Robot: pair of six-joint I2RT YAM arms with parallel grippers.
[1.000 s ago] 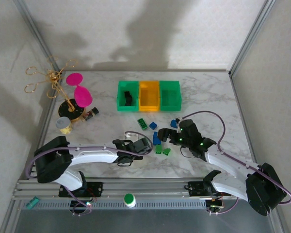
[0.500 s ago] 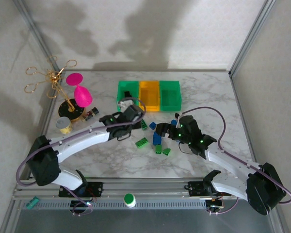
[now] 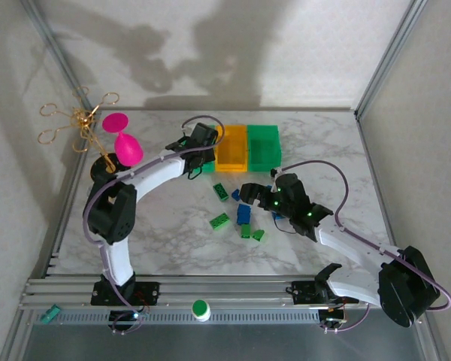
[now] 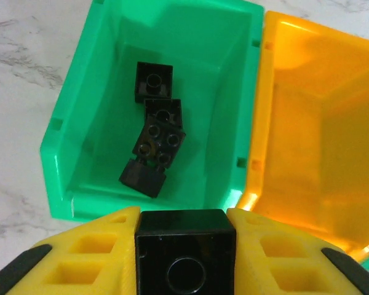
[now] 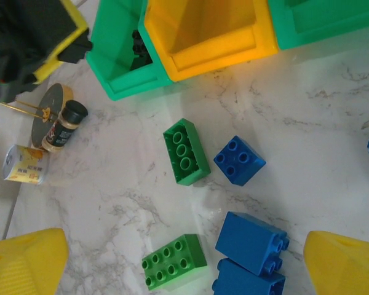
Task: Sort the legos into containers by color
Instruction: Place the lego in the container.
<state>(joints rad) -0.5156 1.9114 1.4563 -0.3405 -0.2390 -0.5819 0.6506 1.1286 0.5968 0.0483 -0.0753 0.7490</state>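
Note:
My left gripper hovers over the left green bin, shut on a black lego between its yellow fingers. Several black legos lie inside that bin. The orange bin stands beside it and holds nothing I can see. The right green bin is last in the row. My right gripper is open above loose legos: a green one, a blue one, another green and two blue blocks.
A pink goblet and a gold wire stand occupy the table's back left. A spice jar and a small tin sit near them. More green and blue legos lie close to the right arm.
The left arm swung from the near table up to the left green bin, carrying the black lego. The right gripper rose slightly over the loose legos.

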